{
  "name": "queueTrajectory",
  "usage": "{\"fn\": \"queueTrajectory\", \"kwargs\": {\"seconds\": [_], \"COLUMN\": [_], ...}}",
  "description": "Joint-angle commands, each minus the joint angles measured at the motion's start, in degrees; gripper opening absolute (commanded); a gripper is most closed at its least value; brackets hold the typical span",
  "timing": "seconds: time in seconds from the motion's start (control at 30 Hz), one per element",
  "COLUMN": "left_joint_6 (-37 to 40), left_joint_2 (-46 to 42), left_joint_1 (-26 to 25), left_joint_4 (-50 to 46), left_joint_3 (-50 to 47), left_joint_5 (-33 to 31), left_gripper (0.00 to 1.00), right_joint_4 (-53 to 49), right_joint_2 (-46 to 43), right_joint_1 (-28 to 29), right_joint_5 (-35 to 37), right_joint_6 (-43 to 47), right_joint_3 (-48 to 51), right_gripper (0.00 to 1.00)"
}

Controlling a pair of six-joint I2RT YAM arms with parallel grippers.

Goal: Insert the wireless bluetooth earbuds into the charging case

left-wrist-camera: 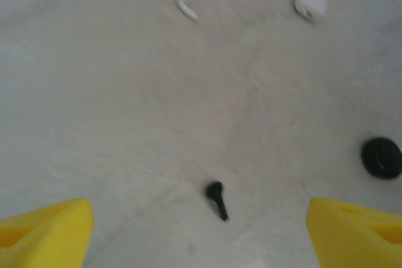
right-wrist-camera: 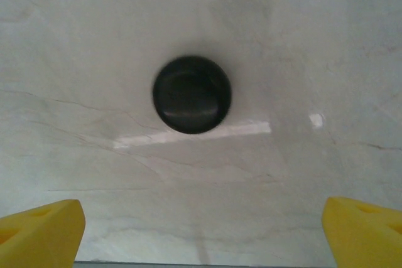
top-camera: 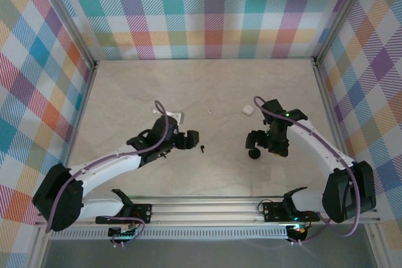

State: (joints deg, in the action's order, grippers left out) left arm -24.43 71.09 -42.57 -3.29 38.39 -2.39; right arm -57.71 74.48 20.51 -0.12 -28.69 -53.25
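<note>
Earbud lies on the worktop just ahead of the left tool, spread wide and empty; centre over its stem before closing; right tool gapes empty too; case well beyond.

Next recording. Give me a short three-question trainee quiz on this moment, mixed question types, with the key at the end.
1. True or false: the black earbud lies loose on the table, just ahead of the open left gripper and untouched.
2. Fill in: in the top view, the white charging case sits nearer the ___ arm.
3. Which thing lies ahead of the open right gripper in its wrist view? A) charging case B) black round disc C) black earbud

Key: 1 true; 2 right; 3 B.
</note>
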Motion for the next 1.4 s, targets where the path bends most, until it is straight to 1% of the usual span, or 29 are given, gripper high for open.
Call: {"fn": "queueTrajectory", "kwargs": {"seconds": [0.0,0.1,0.2,0.23,0.4,0.53,0.8,0.9,1.0,1.17,1.27,1.37], "left_joint_6": [-3.8,-3.8,-4.1,-4.3,-6.0,-6.0,-5.7,-5.6,-6.3,-5.3,-3.9,-2.5], "left_joint_2": [3.1,6.8,9.3,9.9,11.6,11.3,12.0,12.4,13.0,12.2,10.8,8.7], "left_joint_1": [-5.1,-8.3,-10.4,-10.9,-12.6,-13.4,-13.6,-13.7,-13.7,-13.7,-13.7,-13.7], "left_joint_4": [2.7,2.9,5.1,6.1,8.2,7.7,8.1,11.0,10.9,10.4,9.8,10.9], "left_joint_3": [1.5,4.0,5.1,5.1,5.5,5.7,5.0,4.2,4.3,3.0,2.1,0.2], "left_joint_5": [-3.2,-3.2,-1.6,-1.1,0.1,0.3,0.0,1.6,1.8,1.9,1.4,1.0], "left_gripper": [0.87,0.87,0.87,0.87,0.88,0.88,0.89,0.92,0.94,0.94,0.94,0.93], "right_joint_4": [-1.4,0.8,3.6,4.4,7.4,6.9,7.9,8.5,8.7,8.9,8.7,9.2], "right_joint_2": [2.9,6.4,9.7,10.8,17.0,21.0,23.4,24.7,26.4,27.5,26.7,24.1], "right_joint_1": [0.9,1.6,2.7,3.1,4.6,5.1,5.2,5.2,5.2,5.3,5.3,5.4], "right_joint_5": [2.1,0.7,-1.1,-1.4,-1.4,1.3,3.0,2.9,2.3,1.0,-0.3,-3.0], "right_joint_6": [-1.5,-1.0,-0.9,-1.0,-0.6,-0.4,-0.2,0.0,0.0,-0.1,-0.8,-2.9], "right_joint_3": [0.8,0.3,-0.3,-0.6,-2.2,-3.7,-3.9,-4.4,-5.3,-6.8,-7.6,-7.7], "right_gripper": [0.93,0.87,0.8,0.79,0.79,0.79,0.77,0.72,0.64,0.51,0.47,0.47]}}
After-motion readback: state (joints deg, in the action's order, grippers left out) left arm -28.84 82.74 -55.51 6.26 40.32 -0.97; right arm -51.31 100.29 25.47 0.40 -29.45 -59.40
